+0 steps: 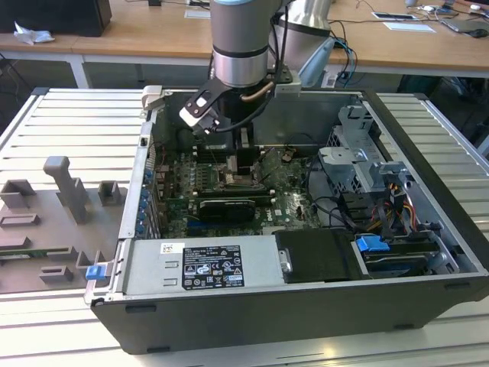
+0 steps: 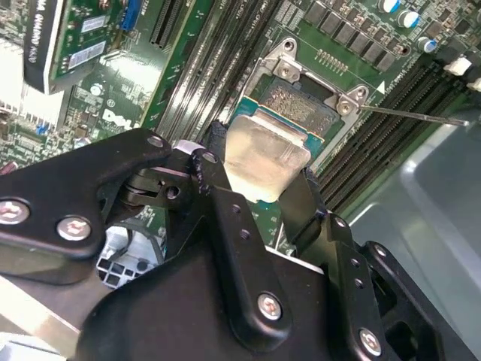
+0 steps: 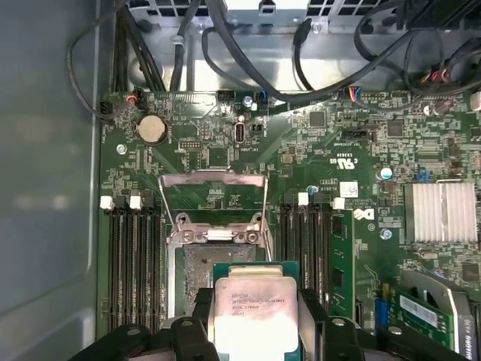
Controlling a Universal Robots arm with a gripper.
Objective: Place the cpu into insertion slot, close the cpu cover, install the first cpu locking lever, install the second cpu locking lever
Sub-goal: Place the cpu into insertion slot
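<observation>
The end effector [image 3: 255, 320] is clenched on the cpu [image 3: 254, 310], its two black fingers [image 2: 225, 203] pressing opposite edges of the chip, pale face showing in both wrist views. The cpu hangs partly over one edge of the insertion slot [image 3: 201, 272]; I cannot tell whether they touch. The slot's dark contact field lies uncovered. The cpu cover [image 3: 214, 178] is swung open just beyond it. Long black memory slots [image 3: 131, 263] flank the socket on the green motherboard [image 3: 301, 143]. In the exterior view the arm reaches down into the open computer case [image 1: 267, 321] on the ribbed worktop [image 1: 46, 122].
</observation>
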